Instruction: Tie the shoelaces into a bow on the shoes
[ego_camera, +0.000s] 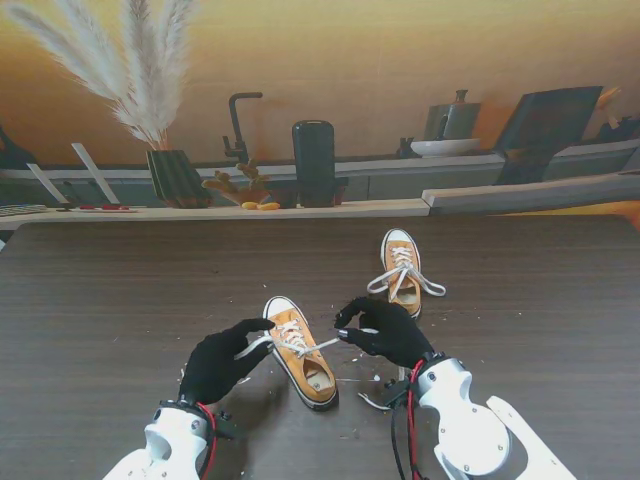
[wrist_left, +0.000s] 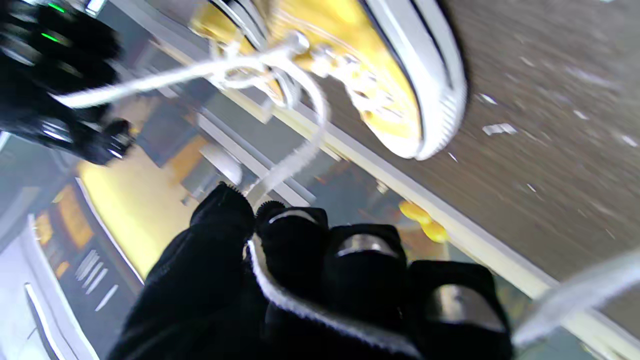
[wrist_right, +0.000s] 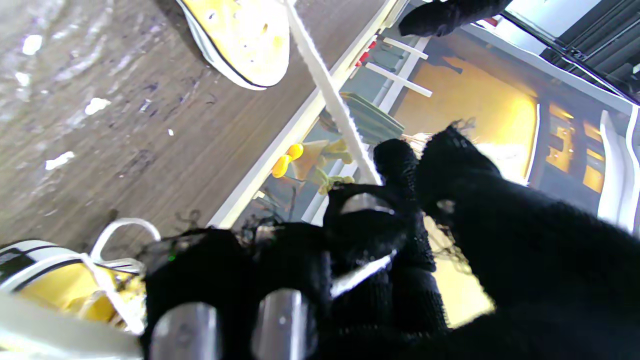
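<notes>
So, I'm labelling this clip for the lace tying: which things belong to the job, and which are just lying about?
Job:
- near shoe, its lace ends pinched by both hands
- far shoe, laces loose
- left hand
- right hand

Lying about:
- pampas grass vase
- black tap
- white bowl
- pale scraps on the table

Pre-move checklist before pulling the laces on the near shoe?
1. Left hand pinching its lace end: ok.
2. Right hand pinching its lace end: ok.
3. Both ends taut, running out to opposite sides of the near shoe: ok.
4. Laces crossed into a first knot: cannot tell, blurred.
5. Bow loops formed: not ok, none visible.
6. Far shoe clear of both hands: ok.
</notes>
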